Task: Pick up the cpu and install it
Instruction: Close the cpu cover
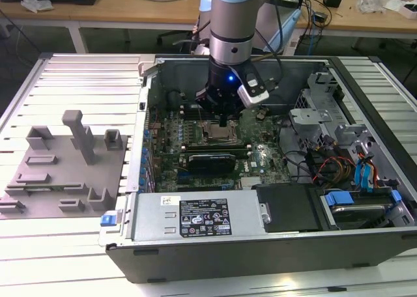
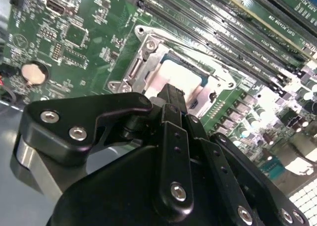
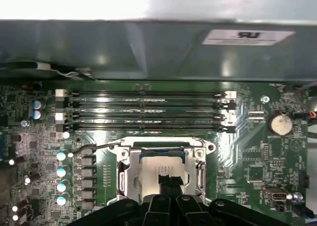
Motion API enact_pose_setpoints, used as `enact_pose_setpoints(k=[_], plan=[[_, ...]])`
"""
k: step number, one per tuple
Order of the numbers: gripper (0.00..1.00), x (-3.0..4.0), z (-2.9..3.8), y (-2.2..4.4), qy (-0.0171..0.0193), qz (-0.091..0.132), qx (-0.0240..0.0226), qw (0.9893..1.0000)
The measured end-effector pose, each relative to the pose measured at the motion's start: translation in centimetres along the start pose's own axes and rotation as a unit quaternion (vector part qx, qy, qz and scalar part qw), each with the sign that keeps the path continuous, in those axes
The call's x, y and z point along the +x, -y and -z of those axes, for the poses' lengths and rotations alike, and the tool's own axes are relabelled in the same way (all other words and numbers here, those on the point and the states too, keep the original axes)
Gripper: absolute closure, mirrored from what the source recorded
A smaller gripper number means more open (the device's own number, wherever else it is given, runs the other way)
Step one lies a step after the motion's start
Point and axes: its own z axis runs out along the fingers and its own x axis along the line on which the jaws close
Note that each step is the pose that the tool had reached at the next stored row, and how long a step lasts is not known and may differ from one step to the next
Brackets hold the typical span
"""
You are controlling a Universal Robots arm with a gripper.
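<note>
- While the gripper (image 3: 171,180) hangs over the motherboard (image 3: 257,156), away from its edges, its fingers sit pinched together, holding nothing.
- The cpu (image 3: 154,167) lies in the socket (image 3: 125,162) beneath them.

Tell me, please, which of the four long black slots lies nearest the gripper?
The slot bordering the metal socket frame, where the gripper is; the other three lie farther off, toward the case wall.

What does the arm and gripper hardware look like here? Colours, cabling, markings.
The arm is a silver-grey cylinder with a pale blue joint cap. It turns black toward the wrist, where a blue light glows. A white-and-grey module is mounted on its side, and black cables run behind it. The gripper is matte black, with bar linkages, silver screw heads and narrow fingers.
</note>
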Motion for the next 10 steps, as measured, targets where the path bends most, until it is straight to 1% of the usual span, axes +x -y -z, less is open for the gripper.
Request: enact_pose_setpoints(k=[3, 6, 10], plan=[[0.89, 0.64, -0.17, 0.03, 0.0001, 0.008, -0.0002, 1.0], [0.89, 1.06, -0.32, 0.1, 0.0002, 0.013, -0.0004, 0.9999], [0.89, 1.12, -0.34, 0.11, 0.0001, 0.016, -0.0004, 0.9999]])
